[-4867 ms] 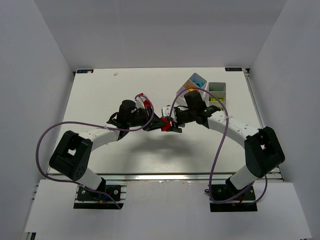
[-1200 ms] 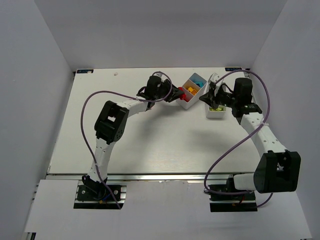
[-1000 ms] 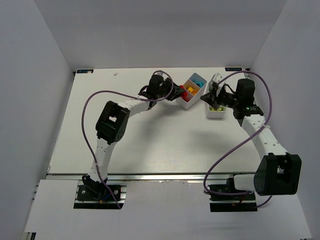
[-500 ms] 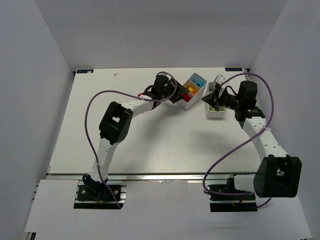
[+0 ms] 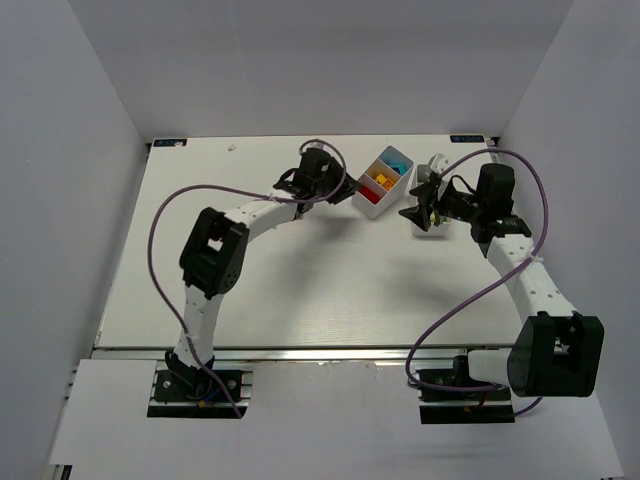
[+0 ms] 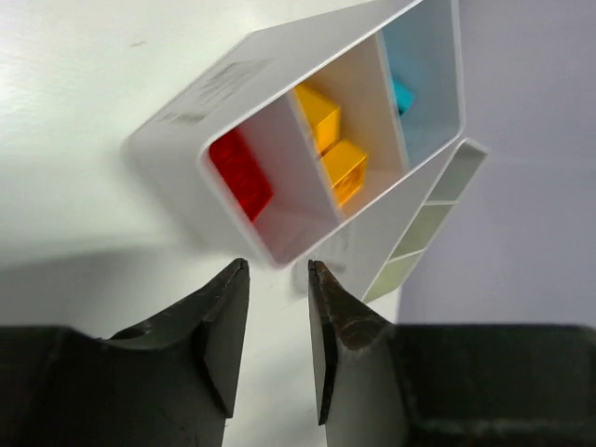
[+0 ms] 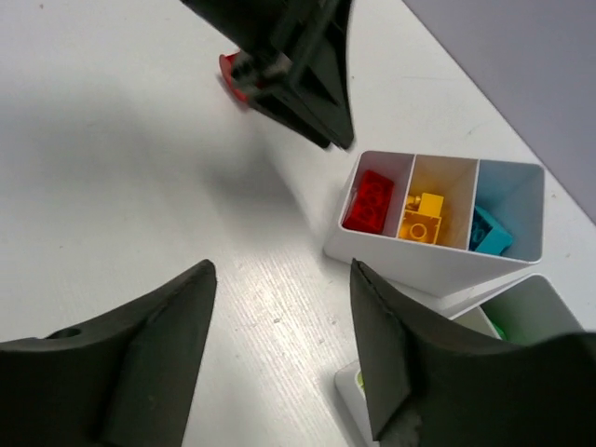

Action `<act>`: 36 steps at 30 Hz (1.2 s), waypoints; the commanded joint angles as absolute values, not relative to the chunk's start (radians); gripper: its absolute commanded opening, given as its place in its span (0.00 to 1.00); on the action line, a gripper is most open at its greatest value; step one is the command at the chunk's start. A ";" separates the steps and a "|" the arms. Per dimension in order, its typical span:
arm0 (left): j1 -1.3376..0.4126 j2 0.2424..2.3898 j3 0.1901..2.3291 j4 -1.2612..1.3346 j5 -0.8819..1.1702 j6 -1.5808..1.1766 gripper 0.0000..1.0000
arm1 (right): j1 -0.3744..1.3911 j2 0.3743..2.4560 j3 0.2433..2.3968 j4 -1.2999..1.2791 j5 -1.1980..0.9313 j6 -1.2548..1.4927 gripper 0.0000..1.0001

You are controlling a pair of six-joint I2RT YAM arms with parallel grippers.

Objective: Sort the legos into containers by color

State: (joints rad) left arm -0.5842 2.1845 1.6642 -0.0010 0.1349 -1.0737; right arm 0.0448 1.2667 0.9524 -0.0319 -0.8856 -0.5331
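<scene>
Entry: right gripper, jaws newly sprung wide, empty, at second tray edge, table's 1 o'clock; left gripper, nearly together, empty, drawn back to 9 o'clock of divided tray holding red, yellow, cyan legos; both deposits apparently done.

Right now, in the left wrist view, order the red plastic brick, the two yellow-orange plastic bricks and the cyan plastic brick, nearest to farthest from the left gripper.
1. Red plastic brick, end compartment by the left gripper.
2. Yellow-orange plastic bricks, middle compartment.
3. Cyan plastic brick, far end compartment.
</scene>
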 commanded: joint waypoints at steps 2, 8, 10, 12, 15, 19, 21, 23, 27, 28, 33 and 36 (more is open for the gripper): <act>-0.555 1.910 1.511 -0.185 -0.035 -0.940 0.47 | 0.038 1.275 0.971 -0.107 -0.920 -0.584 0.68; -0.485 1.847 1.399 -0.495 -0.210 -0.903 0.85 | 0.040 1.299 0.963 -0.117 -0.919 -0.577 0.77; -0.460 1.851 1.402 -0.570 -0.238 -0.931 0.90 | 0.041 1.302 0.959 -0.114 -0.919 -0.575 0.78; -0.419 1.861 1.394 -0.587 -0.227 -1.009 0.96 | 0.044 1.305 0.957 -0.114 -0.917 -0.574 0.78; -0.373 1.876 1.374 -0.533 -0.170 -1.104 0.96 | 0.051 1.308 0.959 -0.114 -0.916 -0.574 0.78; -0.356 1.960 1.466 -0.544 -0.178 -1.210 0.96 | 0.054 1.312 0.962 -0.110 -0.914 -0.577 0.79; -0.350 2.011 1.561 -0.558 -0.155 -1.252 0.96 | 0.054 1.310 0.960 -0.110 -0.913 -0.578 0.79; -0.348 2.072 1.610 -0.561 -0.143 -1.281 0.96 | 0.055 1.307 0.959 -0.110 -0.908 -0.581 0.79; -0.348 2.132 1.683 -0.564 -0.123 -1.327 0.96 | 0.055 1.299 0.943 -0.112 -0.904 -0.591 0.79; -0.348 2.140 1.696 -0.572 -0.120 -1.342 0.96 | 0.054 1.296 0.940 -0.110 -0.904 -0.592 0.79; -0.345 2.155 1.680 -0.583 -0.107 -1.382 0.93 | 0.054 1.289 0.927 -0.103 -0.899 -0.595 0.79; -0.342 2.151 1.654 -0.574 -0.101 -1.396 0.86 | 0.054 1.290 0.923 -0.101 -0.897 -0.598 0.79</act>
State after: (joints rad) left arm -0.3439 2.1727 1.6634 -0.5720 -0.1146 -1.3582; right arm 0.0521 1.3064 0.9310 -0.1139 -0.8917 -0.5858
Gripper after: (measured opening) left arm 0.873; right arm 0.789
